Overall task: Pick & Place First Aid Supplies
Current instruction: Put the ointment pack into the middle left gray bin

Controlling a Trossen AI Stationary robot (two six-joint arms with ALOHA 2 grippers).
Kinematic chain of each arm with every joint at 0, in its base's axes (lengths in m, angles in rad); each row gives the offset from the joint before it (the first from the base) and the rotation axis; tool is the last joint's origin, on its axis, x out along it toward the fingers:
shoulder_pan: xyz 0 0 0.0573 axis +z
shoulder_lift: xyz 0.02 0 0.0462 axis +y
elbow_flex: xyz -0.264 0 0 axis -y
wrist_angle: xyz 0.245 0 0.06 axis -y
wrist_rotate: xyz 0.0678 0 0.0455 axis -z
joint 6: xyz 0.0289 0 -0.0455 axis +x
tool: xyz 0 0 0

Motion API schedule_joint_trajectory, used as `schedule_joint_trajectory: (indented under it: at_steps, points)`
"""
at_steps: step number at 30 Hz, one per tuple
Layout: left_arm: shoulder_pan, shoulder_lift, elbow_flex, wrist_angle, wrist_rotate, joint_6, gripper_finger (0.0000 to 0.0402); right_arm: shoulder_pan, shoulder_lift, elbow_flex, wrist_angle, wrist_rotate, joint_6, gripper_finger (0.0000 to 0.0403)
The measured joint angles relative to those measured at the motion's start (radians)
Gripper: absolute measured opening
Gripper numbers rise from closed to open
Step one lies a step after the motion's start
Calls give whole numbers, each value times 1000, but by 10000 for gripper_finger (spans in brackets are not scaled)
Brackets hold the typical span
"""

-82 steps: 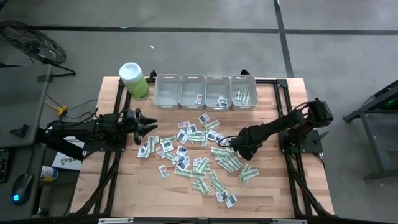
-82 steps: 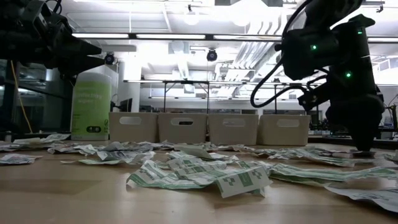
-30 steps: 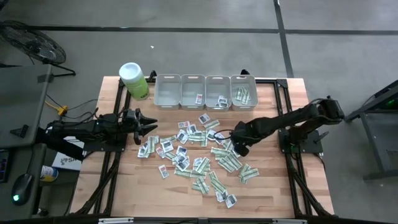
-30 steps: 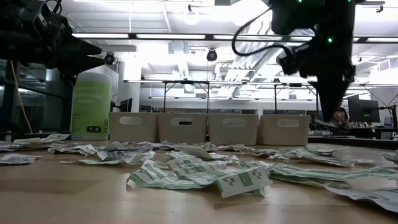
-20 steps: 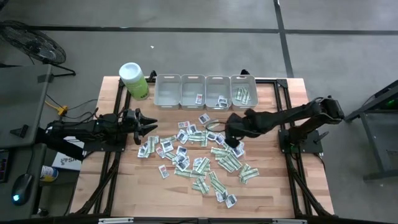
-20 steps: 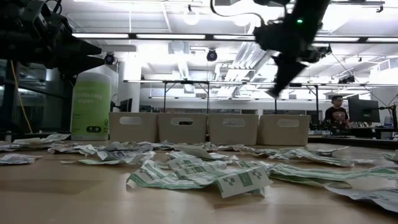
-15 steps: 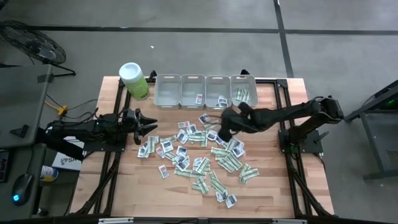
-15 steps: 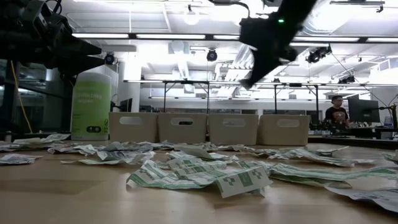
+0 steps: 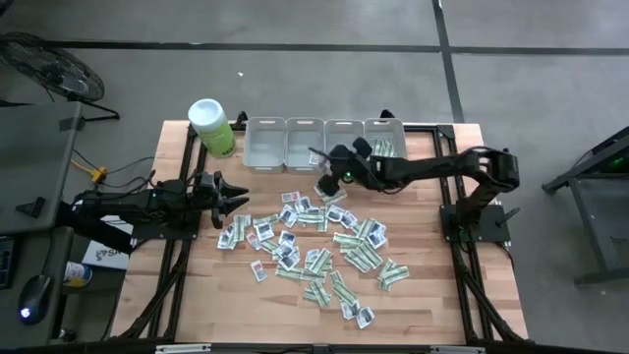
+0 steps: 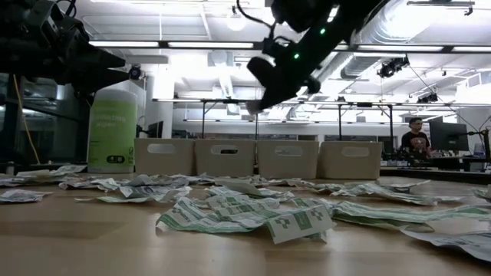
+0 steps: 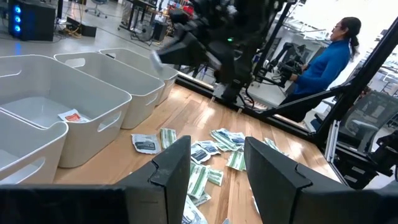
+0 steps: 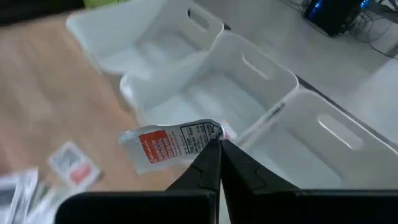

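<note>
The right hand has swung away from the scattered paper packets on the wooden bench and now hangs above the near edge of the row of grey rectangular plastic bins, fingers pinched on a small white packet with a red print. The left hand, fingers spread, stays at the bench's left side as before.

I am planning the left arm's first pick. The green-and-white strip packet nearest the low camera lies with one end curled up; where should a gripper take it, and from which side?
Take the green-and-white strip packet by its raised end, coming level from the low camera's side. That end stands off the table, probably leaving room for a finger beneath; the rest lies flat.
</note>
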Motion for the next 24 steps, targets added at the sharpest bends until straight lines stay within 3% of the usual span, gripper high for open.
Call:
schedule_joint_trajectory:
  at_steps: [7, 14, 19, 24]
  points:
    - [0, 0, 0, 0, 0, 0, 150, -83, 101, 0, 199, -72, -65, 0]
    - [0, 0, 0, 0, 0, 0, 150, -153, 190, 0, 327, -219, -211, 0]
    - [0, 0, 0, 0, 0, 0, 150, -189, 204, 1, 362, -310, -368, 0]
    - [0, 0, 0, 0, 0, 0, 150, -219, 204, 1, 382, -407, -390, 0]
